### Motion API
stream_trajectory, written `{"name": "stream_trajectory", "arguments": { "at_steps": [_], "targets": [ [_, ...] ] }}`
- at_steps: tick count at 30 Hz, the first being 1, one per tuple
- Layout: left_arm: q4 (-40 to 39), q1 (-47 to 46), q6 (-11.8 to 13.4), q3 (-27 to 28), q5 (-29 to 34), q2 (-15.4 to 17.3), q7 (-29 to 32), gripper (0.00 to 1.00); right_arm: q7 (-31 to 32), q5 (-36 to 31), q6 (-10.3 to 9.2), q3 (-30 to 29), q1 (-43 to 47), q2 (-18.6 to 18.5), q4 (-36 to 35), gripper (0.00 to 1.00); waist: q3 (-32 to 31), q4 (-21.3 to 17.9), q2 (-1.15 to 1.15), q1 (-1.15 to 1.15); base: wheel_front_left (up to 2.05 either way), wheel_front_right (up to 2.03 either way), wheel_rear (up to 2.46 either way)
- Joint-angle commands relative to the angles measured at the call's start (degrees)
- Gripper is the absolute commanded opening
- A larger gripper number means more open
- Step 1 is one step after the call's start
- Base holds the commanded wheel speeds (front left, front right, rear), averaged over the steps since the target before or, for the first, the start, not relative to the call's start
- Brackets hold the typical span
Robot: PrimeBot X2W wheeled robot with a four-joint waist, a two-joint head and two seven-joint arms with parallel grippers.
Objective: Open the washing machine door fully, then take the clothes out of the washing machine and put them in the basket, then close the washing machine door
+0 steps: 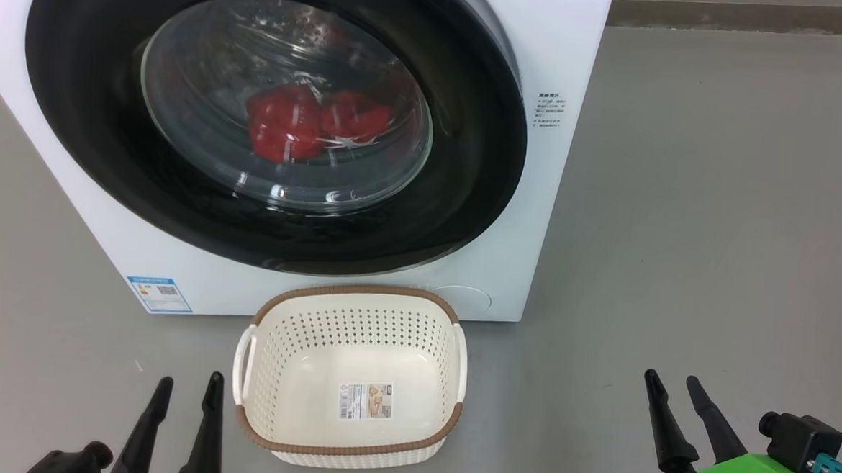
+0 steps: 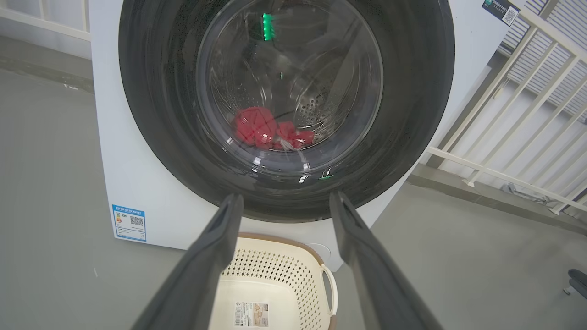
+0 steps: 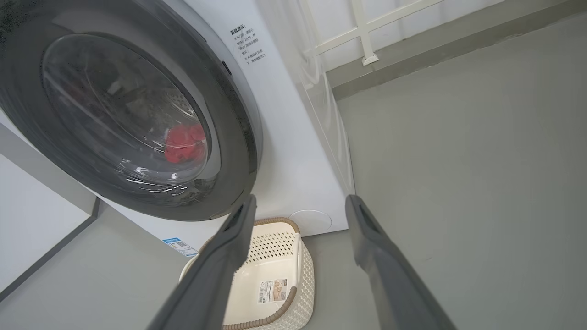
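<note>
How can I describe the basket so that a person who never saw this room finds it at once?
Look for the big white washing machine with the round black door. On the grey floor just in front of it, below the door, stands a small cream basket. Its brown rim, holed sides and paper sticker inside set it apart.

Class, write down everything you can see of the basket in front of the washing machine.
The basket is a small rectangular cream-white plastic tub with perforated walls, a brown woven-look rim and a white handle at each end. It stands upright and empty on the grey floor, close before the washing machine; a paper sticker lies on its smooth bottom.
</note>
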Motion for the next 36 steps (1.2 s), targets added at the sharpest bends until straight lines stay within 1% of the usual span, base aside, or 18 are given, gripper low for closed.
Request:
{"name": "stream_trajectory", "arguments": {
  "at_steps": [1, 14, 25, 29, 36],
  "targets": [
    [-2.0, -0.4, -0.3, 1.2, 1.5, 0.8, -0.9, 1.00, -0.8, -1.6, -0.03, 1.1, -1.5, -0.9, -1.2, 1.00, 0.0, 0.0, 0.00, 0.00, 0.00, 0.00, 0.00],
    [-1.7, -0.1, -0.3, 1.0, 9.8, 1.0, -3.1, 1.00, -2.9, -8.9, -0.04, 0.8, -1.2, -0.6, -1.3, 1.00, 0.6, -0.3, 0.00, 0.00, 0.00, 0.00, 0.00],
    [-0.5, -0.1, -0.4, 1.5, 14.2, 1.0, -5.0, 1.00, -4.8, -15.0, -0.04, 0.5, -1.0, -0.6, -1.1, 1.00, 0.9, -0.4, 0.00, 0.00, 0.00, 0.00, 0.00],
    [0.2, -0.1, -0.4, 1.8, 15.6, 1.0, -5.7, 1.00, -5.5, -16.5, -0.04, -0.2, -0.8, -0.4, -1.0, 1.00, 0.9, -0.5, 0.00, 0.00, 0.00, 0.00, 0.00],
    [1.8, -0.1, -0.4, 1.9, 14.5, 1.0, -5.7, 1.00, -5.5, -15.5, -0.04, -1.0, -0.1, 0.0, -0.4, 1.00, 0.5, -0.6, 0.00, 0.00, 0.00, 0.00, 0.00]
  ]
}}
